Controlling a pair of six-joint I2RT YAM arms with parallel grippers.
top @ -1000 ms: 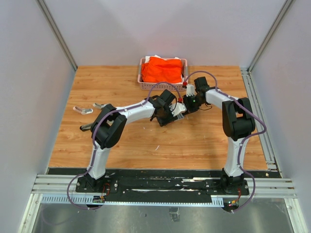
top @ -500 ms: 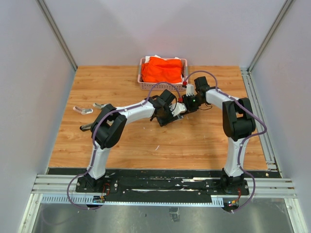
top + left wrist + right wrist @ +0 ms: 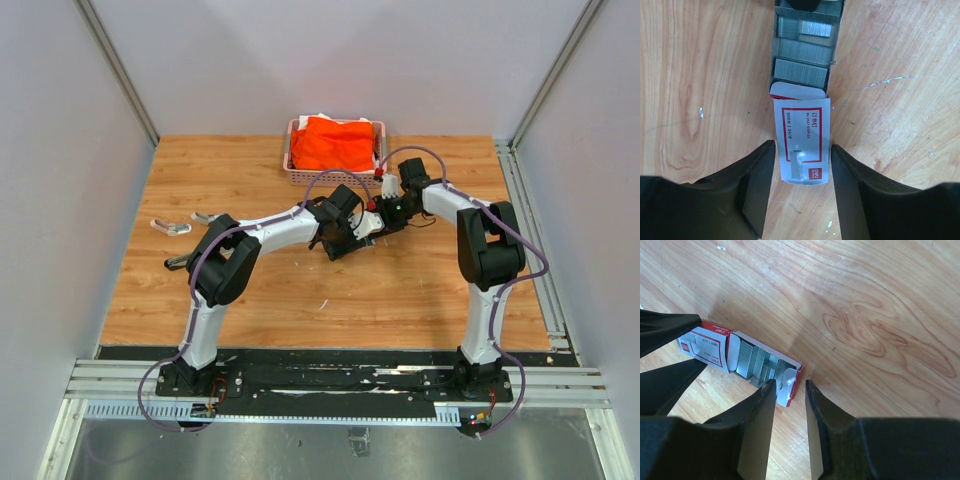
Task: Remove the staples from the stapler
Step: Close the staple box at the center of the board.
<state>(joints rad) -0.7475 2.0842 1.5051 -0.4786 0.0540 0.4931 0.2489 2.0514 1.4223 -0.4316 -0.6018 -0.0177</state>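
Observation:
A small white box with a red label (image 3: 802, 140) lies on the wooden table, its inner tray (image 3: 790, 362) slid out. Grey strips of staples (image 3: 802, 50) fill the tray (image 3: 752, 362). My left gripper (image 3: 802, 146) is shut on the box's sleeve, one finger against each side. My right gripper (image 3: 789, 385) stands open at the tray's far end, its left finger by the white end flap (image 3: 787, 385). In the top view both grippers meet mid-table (image 3: 350, 232) (image 3: 380, 213). Which of the small items at the left is the stapler I cannot tell.
A pink basket (image 3: 290, 165) holding orange cloth (image 3: 335, 145) stands at the back centre. Two pale small items (image 3: 170, 227) (image 3: 206, 217) and a dark one (image 3: 178, 262) lie at the table's left. Tiny silvery bits (image 3: 701, 114) are scattered on the wood.
My right gripper's jaws have opened and come off the tray's end flap. The left gripper and the box have not moved.

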